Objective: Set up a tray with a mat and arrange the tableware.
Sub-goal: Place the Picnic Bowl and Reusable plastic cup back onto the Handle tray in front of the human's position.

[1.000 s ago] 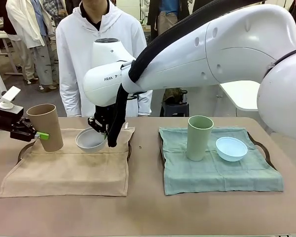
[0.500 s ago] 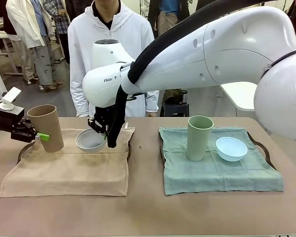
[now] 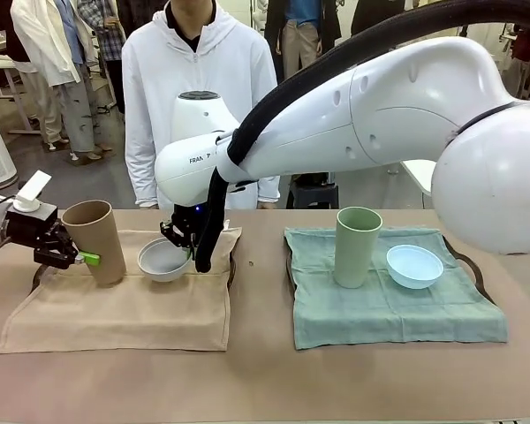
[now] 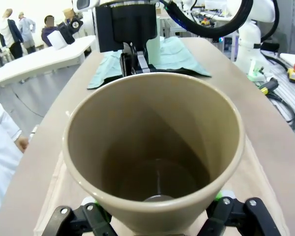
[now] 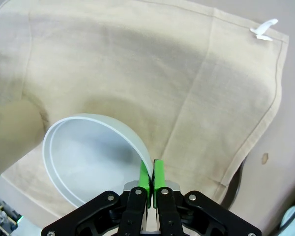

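A: What has shifted since a second ago?

B: The right arm (image 3: 380,106) now reaches a little farther right and lower, and the white bowl (image 3: 164,259) it carries has tipped and dropped closer to the tan mat (image 3: 124,309). The tan tumbler (image 3: 95,240) has moved right and now leans beside that bowl. The person in white (image 3: 199,79) still stands at the table's far edge.

A: How does each piece sit against its gripper?

B: The right gripper (image 5: 151,178) has its green pads pinched together on the white bowl's rim, bowl hanging toward the camera's left in the right wrist view. The left gripper (image 3: 60,251) is clamped around the tan tumbler low on its wall; in the left wrist view its open mouth faces the camera.

A: And around them?

B: On the green mat (image 3: 389,296), over its tray (image 3: 471,265), the pale green tumbler (image 3: 357,246) stands upright with the light blue bowl (image 3: 414,266) just beside it. The right arm's black cable (image 3: 214,212) hangs down in front of the white bowl's right side.
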Available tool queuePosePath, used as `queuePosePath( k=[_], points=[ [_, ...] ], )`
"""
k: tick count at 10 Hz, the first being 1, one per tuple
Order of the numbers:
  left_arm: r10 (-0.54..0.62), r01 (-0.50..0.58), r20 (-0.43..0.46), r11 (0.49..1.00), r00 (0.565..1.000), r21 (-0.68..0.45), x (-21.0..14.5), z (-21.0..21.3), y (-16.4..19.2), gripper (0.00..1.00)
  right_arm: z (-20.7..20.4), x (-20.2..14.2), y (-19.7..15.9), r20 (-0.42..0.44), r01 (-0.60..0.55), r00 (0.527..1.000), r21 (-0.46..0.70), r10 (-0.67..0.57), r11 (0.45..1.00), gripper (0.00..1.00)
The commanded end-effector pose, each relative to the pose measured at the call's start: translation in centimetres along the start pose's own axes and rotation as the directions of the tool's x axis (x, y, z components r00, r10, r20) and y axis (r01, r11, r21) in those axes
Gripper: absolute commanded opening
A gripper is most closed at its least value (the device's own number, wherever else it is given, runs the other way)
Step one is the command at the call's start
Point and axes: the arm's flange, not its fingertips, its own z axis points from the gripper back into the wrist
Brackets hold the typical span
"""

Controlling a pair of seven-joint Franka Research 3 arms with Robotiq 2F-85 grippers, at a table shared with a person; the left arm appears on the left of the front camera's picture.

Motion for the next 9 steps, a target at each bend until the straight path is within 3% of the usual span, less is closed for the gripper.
queuePosePath(
  k=[1, 2, 3, 4, 5, 6, 7, 8, 9],
  points=[
    [-0.02, 0.02, 0.022, 1.0, 1.0, 0.015, -0.9, -0.6, 1.0, 0.85, -0.5, 0.6, -0.4, -0.009, -0.016, 1.0, 0.05, 0.017, 0.999, 0.04],
    [-0.015, 0.015, 0.023, 1.0, 1.0, 0.013, -1.2, -0.8, 1.2, 0.85, -0.8, 0.7, -0.5, -0.016, -0.017, 1.0, 0.048, 0.017, 0.999, 0.04],
    [-0.018, 0.018, 0.022, 1.0, 1.0, 0.014, -1.2, -1.0, 1.2, 0.85, -1.1, 0.7, -0.5, -0.025, -0.022, 0.999, 0.047, 0.023, 0.999, 0.19],
    [-0.013, 0.013, 0.023, 1.0, 1.0, 0.013, -1.2, -0.9, 1.2, 1.0, -1.0, 0.6, -0.5, -0.027, -0.025, 0.999, 0.044, 0.027, 0.999, 0.63],
    [-0.008, 0.008, 0.022, 1.0, 1.0, 0.012, -1.0, -0.7, 1.2, 1.0, -0.6, 0.5, -0.3, -0.027, -0.021, 0.999, 0.032, 0.022, 0.999, 0.78],
    [0.005, -0.006, 0.018, 1.0, 1.0, 0.009, -0.8, -0.4, 1.0, 1.0, 0.4, 0.1, -0.1, -0.024, -0.019, 1.0, 0.012, 0.019, 1.0, 0.28],
    [0.059, -0.059, 0.016, 0.998, 0.998, 0.005, -0.6, 0.0, 0.9, 1.0, 1.4, -0.4, 0.2, -0.022, -0.016, 1.0, -0.008, 0.016, 1.0, 0.97],
    [0.091, -0.091, -0.011, 0.996, 0.996, 0.004, -0.4, 0.7, 0.9, 1.0, 2.9, -1.4, 0.7, -0.022, -0.012, 1.0, -0.043, 0.011, 0.999, 0.47],
    [0.13, -0.129, -0.051, 0.991, 0.99, 0.017, -0.3, 1.7, 0.8, 1.0, 3.9, -1.9, 0.8, -0.011, -0.004, 1.0, -0.059, 0.003, 0.998, 1.0]
  ],
)
